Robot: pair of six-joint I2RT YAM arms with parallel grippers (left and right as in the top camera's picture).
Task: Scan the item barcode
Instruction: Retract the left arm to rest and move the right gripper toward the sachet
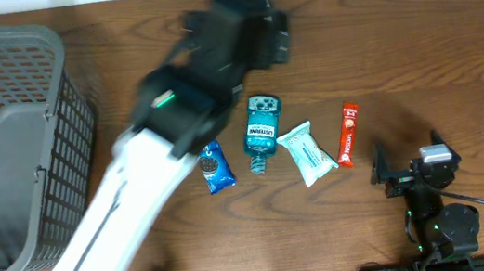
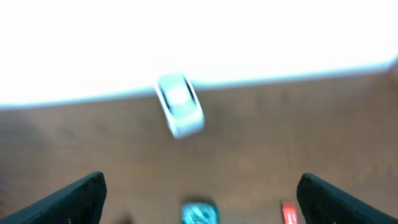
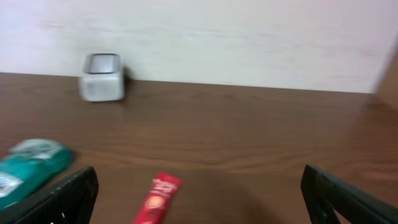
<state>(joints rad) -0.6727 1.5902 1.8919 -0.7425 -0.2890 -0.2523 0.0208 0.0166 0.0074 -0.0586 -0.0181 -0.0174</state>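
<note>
Four items lie in a row mid-table: a blue cookie packet [image 1: 215,168], a teal mouthwash bottle [image 1: 260,131], a white and teal pouch [image 1: 309,153] and a red stick packet [image 1: 348,134]. My left gripper [image 1: 258,30] is blurred above the far side of the table, open and holding nothing. In its wrist view [image 2: 202,208] the white scanner [image 2: 179,104] stands ahead by the wall, with the bottle [image 2: 199,213] and red packet [image 2: 289,213] below. My right gripper [image 1: 408,162] rests open near the front right; its wrist view [image 3: 200,202] shows the red packet [image 3: 159,198].
A grey mesh basket [image 1: 9,147] stands at the left end of the table. The small white and grey scanner [image 3: 102,76] stands against the back wall, left of centre in the right wrist view. The teal bottle [image 3: 31,165] lies at that view's left edge.
</note>
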